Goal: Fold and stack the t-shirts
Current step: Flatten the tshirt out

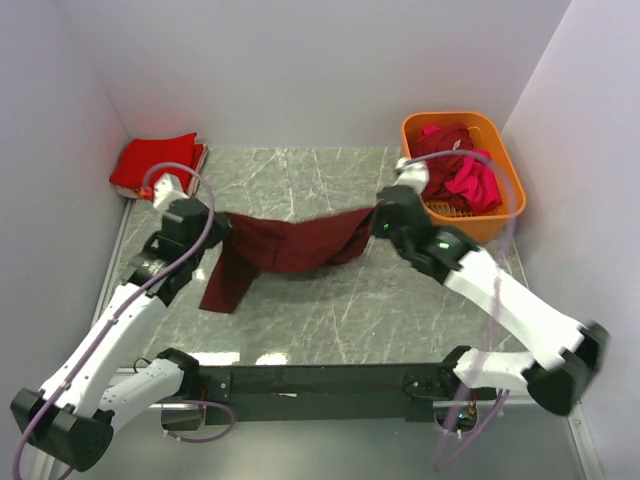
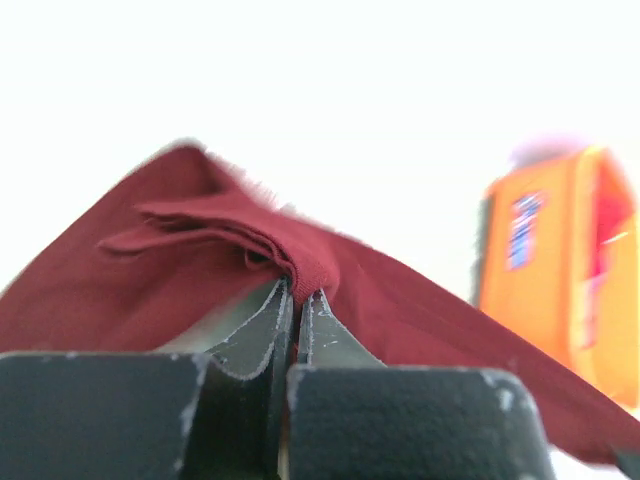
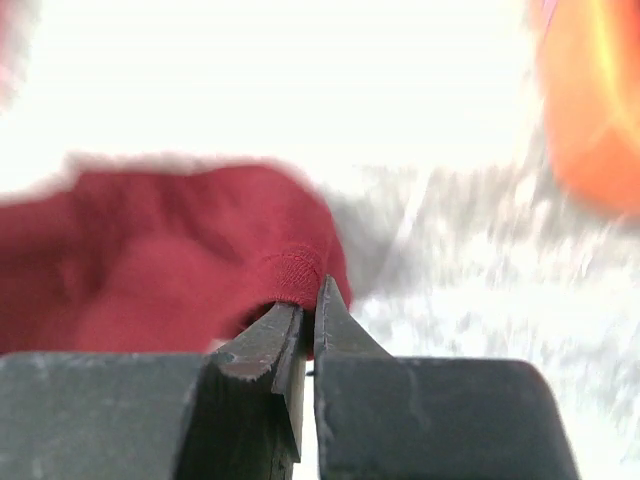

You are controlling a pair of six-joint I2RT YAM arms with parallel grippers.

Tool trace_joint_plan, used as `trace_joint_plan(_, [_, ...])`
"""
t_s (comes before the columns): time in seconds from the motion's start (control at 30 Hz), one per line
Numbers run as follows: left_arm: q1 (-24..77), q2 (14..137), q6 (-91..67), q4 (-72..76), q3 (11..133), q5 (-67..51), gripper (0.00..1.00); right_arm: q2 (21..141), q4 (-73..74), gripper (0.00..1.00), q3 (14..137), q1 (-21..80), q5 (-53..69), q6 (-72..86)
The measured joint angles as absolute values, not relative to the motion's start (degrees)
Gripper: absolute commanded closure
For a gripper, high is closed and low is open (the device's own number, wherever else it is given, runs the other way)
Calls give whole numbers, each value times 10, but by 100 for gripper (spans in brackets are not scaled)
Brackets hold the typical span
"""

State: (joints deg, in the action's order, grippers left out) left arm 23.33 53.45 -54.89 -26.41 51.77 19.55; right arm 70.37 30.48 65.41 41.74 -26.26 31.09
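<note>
- Top external view: the maroon t-shirt (image 1: 290,245) hangs stretched between the two arms over the middle of the tabletop (image 1: 330,310). One part droops low on the left side.
- The left claw (image 1: 217,222) is pinched shut on the shirt's left end (its wrist view shows bunched folds of cloth clamped between the tips).
- The right claw (image 1: 377,216) is closed on the opposite end, with a rolled edge of cloth caught right at its tips.
- An orange basket (image 1: 470,228) stands just beside the right claw in the far-right corner, holding red and pink t-shirts (image 1: 462,170).
- A folded red t-shirt (image 1: 155,162) lies in the far-left corner, near the left claw.
- Bare marble shows on the near and far sides of the hanging shirt; white walls (image 1: 300,70) close in the far side and both flanks.
</note>
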Motion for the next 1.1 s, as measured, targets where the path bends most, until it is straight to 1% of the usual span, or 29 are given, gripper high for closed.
trace_joint_plan(0.1, [233, 520, -542, -269, 575, 225, 99, 639, 296, 100, 717, 417, -289, 276])
trace_joint_plan(0.17, [233, 509, -535, -273, 602, 243, 99, 617, 291, 100, 764, 418, -302, 246])
trace_joint_plan(0.27, [233, 477, -517, -273, 641, 269, 99, 599, 285, 100, 827, 418, -315, 196])
trace_joint_plan(0.43, [233, 416, -473, -239, 698, 276, 99, 585, 284, 100, 921, 418, -304, 119])
trace_joint_plan(0.57, [233, 387, -439, -198, 745, 282, 99, 564, 281, 100, 955, 418, -294, 80])
trace_joint_plan(0.67, [234, 399, -420, -185, 783, 293, 99, 562, 282, 100, 969, 415, -306, 69])
trace_joint_plan(0.77, [235, 448, -410, -184, 816, 316, 99, 574, 284, 100, 976, 380, -302, 74])
trace_joint_plan(0.8, [234, 472, -407, -183, 821, 323, 99, 584, 284, 100, 974, 354, -292, 79])
trace_joint_plan(0.93, [218, 592, -387, -197, 833, 330, 99, 660, 289, 100, 964, 267, -219, 98])
trace_joint_plan(1.0, [180, 680, -381, -222, 871, 291, 99, 714, 294, 100, 973, 234, -174, 109])
trace_joint_plan(1.1, [109, 824, -380, -274, 960, 205, 99, 832, 329, 100, 1027, 191, -102, 127])
